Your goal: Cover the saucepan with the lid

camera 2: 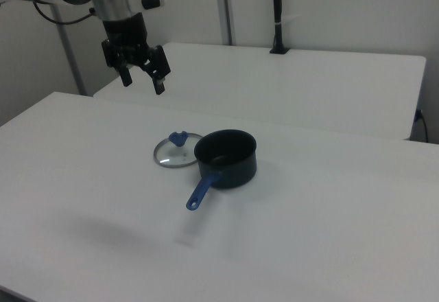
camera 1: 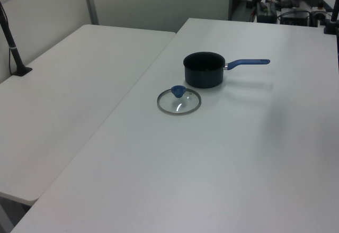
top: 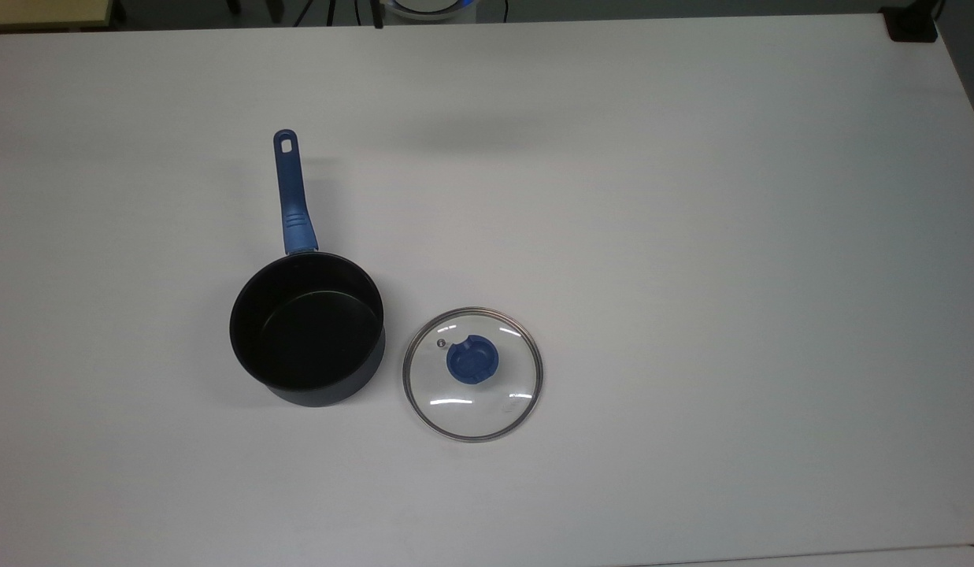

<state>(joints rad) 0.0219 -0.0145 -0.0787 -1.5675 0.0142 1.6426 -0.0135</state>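
Your task stood at its opening step: nothing had been grasped. The gripper hung high above the desk, well apart from both task items, with its fingers spread wide and holding nothing.

The lid lay flat on the desk, knob up, just beside the saucepan on the top view's right, not touching it. The saucepan sat upright and empty, its blue handle pointing toward the top view's upper edge.

By my judgement, your next move called for bringing the gripper down over the knob, closing on it, lifting the lid clear of the pan's rim, and centring it over the opening.

A second desk adjoined, carrying a dark post. Nothing lay between lid and pan; the handle pointed away from the transfer path.
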